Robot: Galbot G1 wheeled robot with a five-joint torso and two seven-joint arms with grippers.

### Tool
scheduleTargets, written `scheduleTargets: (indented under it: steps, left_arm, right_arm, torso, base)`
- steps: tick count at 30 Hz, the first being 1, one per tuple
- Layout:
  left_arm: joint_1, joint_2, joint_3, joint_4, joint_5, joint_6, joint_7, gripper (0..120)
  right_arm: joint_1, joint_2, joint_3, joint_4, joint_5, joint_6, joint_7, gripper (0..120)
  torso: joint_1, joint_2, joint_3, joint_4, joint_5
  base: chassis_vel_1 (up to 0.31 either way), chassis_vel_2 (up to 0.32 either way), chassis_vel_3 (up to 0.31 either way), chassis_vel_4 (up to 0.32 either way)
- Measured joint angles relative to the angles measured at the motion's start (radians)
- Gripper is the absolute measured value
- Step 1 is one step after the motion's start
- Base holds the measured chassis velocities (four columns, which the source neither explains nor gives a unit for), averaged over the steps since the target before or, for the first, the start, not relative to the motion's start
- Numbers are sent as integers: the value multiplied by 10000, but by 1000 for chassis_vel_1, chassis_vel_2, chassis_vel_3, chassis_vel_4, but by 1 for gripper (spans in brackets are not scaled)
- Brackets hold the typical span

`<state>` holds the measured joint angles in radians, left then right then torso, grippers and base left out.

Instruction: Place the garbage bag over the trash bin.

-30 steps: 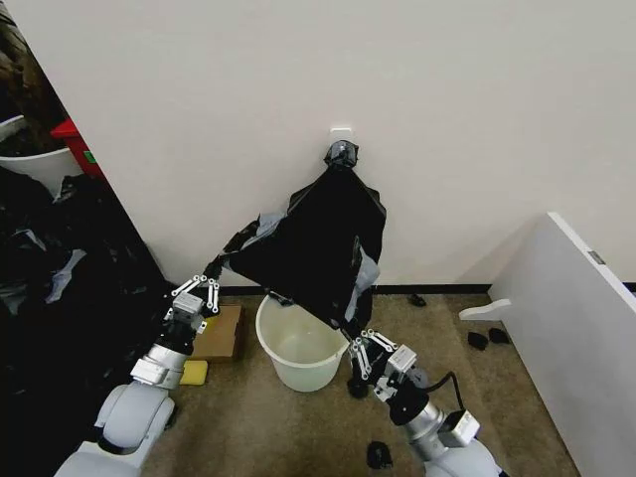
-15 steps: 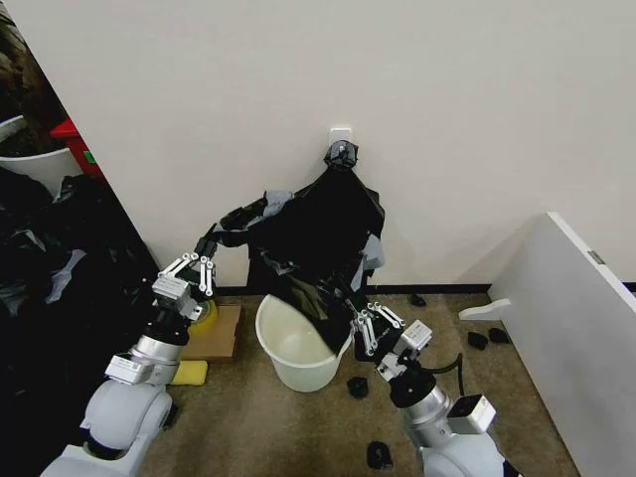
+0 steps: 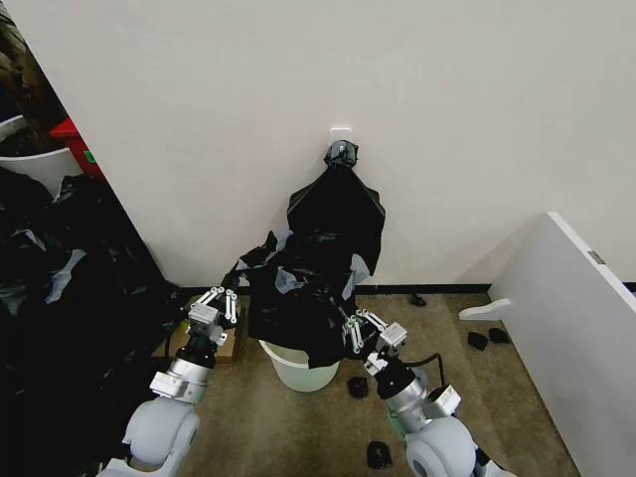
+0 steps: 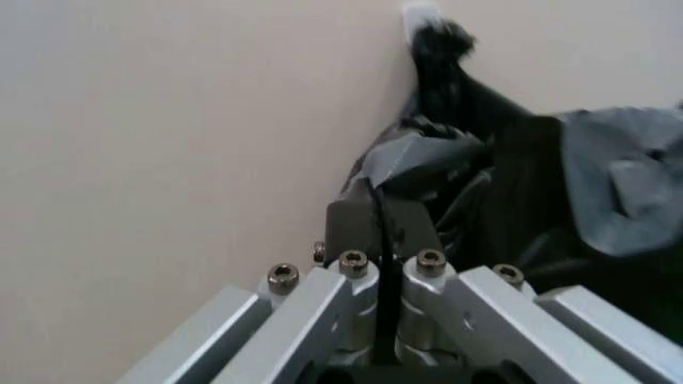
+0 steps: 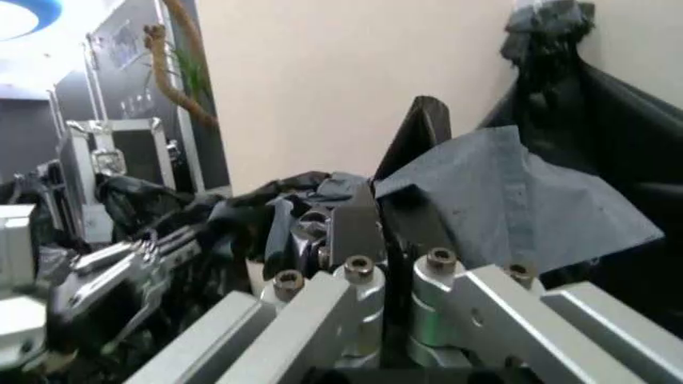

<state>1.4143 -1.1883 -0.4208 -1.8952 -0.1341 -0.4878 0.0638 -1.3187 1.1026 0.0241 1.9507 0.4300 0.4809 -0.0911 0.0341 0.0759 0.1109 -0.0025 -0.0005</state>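
Note:
The garbage bag (image 3: 298, 308), a wide glossy black sack, hangs spread between my two grippers and drapes over the mouth of the trash bin (image 3: 299, 372). The bin's cream-white front wall, front rim and a bit of its inside show beneath it. My left gripper (image 3: 227, 291) is shut on the bag's left edge, beside the bin's left rim. My right gripper (image 3: 356, 324) is shut on the bag's right edge, at the bin's right rim. In the left wrist view black film is pinched between the closed fingers (image 4: 357, 228). The right wrist view shows the same on its closed fingers (image 5: 357, 228), under a grey fold of the bag (image 5: 513, 192).
A bunch of black bags (image 3: 338, 204) hangs from a wall hook (image 3: 341, 151) just behind the bin. Small black scraps (image 3: 358, 388) lie on the floor to the right. A cardboard box (image 3: 227, 345) sits left of the bin, a white panel (image 3: 576, 318) stands right, and piled black bags (image 3: 60, 288) fill the left.
Both grippers have come down and inward with the bag. It was stretched high above the bin and now drapes over the bin's opening, hiding the back of the rim.

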Motion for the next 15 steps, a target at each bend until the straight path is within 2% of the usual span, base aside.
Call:
scheduleTargets:
  steps: [6,9,10,13,15]
  left_arm:
    - [66,-151,346,772,533,-268,41,0]
    - [92,-237,525,1321,1119,-402,-115,0]
    - [92,-237,525,1321,1119,-402,-115,0]
    - [267,-178,459,1436,2129,-445,-582,0]
    - [336,-113,373,1387,2467,-499,-712,0]
  right_arm:
    - [-34,74,-240,-503,-408,-283,732,0]
    - [-180,22,-583,-717,-848,-1246,1977,0]
    - [-180,22,-583,-717,-848,-1246,1977,0]
    - [-394,-153,-930,-604,-1142,-1804,2653,0]
    - [-461,-209,-1041,-473,-1260,-1813,2662,0]
  torso:
    - [0,0,0,0,0]
    - [0,0,0,0,-1]
    - [0,0,0,0,-1]
    - [0,0,0,-1,-1]
    - [0,0,0,0,-2]
  base:
    - [0,0,0,0]
    - [0,0,0,0]
    - [0,0,0,0]
    - [0,0,0,0]
    - [0,0,0,0]
